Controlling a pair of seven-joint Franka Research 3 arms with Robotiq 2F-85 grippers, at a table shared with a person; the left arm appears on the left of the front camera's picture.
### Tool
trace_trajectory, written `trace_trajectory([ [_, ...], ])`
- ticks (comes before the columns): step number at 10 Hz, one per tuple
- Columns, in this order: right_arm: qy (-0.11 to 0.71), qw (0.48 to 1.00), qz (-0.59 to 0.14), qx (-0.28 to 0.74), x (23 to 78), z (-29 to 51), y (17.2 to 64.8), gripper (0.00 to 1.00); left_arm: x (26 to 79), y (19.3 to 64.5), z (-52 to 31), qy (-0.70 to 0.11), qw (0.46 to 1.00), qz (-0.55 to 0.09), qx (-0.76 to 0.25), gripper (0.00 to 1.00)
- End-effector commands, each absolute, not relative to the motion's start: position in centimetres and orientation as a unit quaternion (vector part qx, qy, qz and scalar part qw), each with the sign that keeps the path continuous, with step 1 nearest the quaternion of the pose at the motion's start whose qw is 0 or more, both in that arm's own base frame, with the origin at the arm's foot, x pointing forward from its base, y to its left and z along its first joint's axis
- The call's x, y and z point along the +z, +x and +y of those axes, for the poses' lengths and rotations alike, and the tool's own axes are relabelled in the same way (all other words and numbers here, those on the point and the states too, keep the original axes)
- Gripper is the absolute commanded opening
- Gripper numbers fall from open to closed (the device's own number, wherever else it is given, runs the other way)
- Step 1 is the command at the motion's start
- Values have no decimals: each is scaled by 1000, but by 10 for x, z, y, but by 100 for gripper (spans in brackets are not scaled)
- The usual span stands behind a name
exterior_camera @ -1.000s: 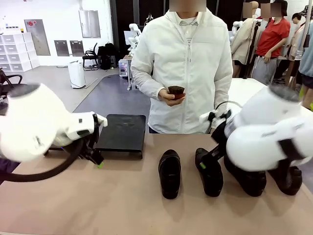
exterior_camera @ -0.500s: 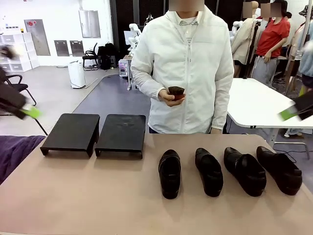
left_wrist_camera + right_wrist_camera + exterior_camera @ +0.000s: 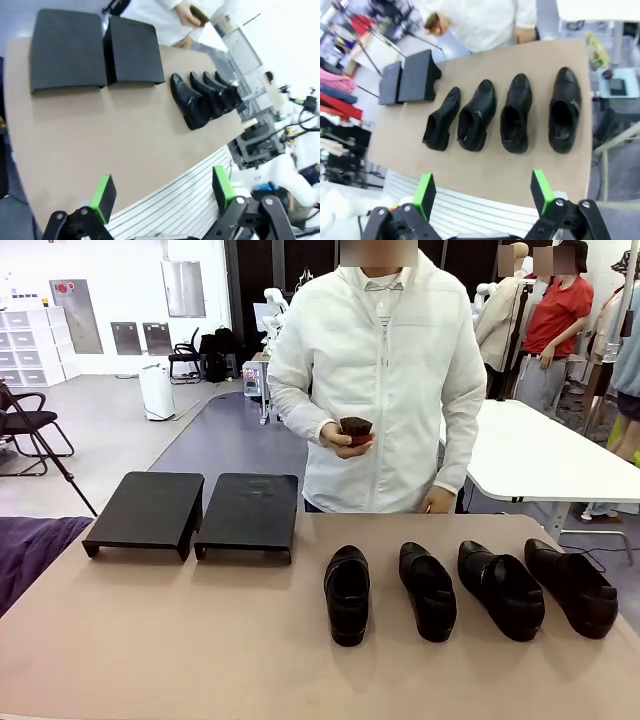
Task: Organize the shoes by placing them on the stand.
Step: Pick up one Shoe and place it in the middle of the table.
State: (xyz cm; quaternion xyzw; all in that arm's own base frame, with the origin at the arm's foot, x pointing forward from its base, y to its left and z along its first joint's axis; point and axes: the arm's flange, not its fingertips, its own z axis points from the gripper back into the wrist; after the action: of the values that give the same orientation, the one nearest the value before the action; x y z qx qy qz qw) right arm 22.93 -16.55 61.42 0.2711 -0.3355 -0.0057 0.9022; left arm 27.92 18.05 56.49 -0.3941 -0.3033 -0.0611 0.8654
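Left gripper (image 3: pixel 162 189) is seen released, its jaws spread wide and empty, held high above the surface (image 3: pixel 100 145), where the stand (image 3: pixel 67 50) is set in 2 sections side by side and 4 shoes (image 3: pixel 187 100) are lined up beside it. Right gripper (image 3: pixel 483 191) is likewise released and empty, above the same row. From the front, all 4 shoes are seen resting on the surface, to the right of the stand.
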Motion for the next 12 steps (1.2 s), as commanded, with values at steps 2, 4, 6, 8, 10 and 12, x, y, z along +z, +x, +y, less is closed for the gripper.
trace_trajectory([
  [2, 261, 907, -329, 36, 625, -144, 231, 100, 587, 284, 149, -360, 881, -289, -105, 100],
  [4, 261, 907, -329, 36, 625, -144, 231, 100, 587, 284, 149, -360, 881, -289, -105, 100],
  [6, 261, 907, -329, 36, 625, -144, 231, 100, 587, 284, 149, -360, 881, -289, -105, 100],
  [8, 261, 907, -329, 36, 625, -144, 231, 100, 587, 284, 149, -360, 881, -289, -105, 100],
  [10, 251, 912, -323, 22, 623, -139, 233, 100, 587, 284, 149, -360, 881, -289, -105, 100],
  [12, 177, 957, -227, 37, 609, -102, 306, 100, 587, 284, 149, -360, 881, -289, -105, 100],
])
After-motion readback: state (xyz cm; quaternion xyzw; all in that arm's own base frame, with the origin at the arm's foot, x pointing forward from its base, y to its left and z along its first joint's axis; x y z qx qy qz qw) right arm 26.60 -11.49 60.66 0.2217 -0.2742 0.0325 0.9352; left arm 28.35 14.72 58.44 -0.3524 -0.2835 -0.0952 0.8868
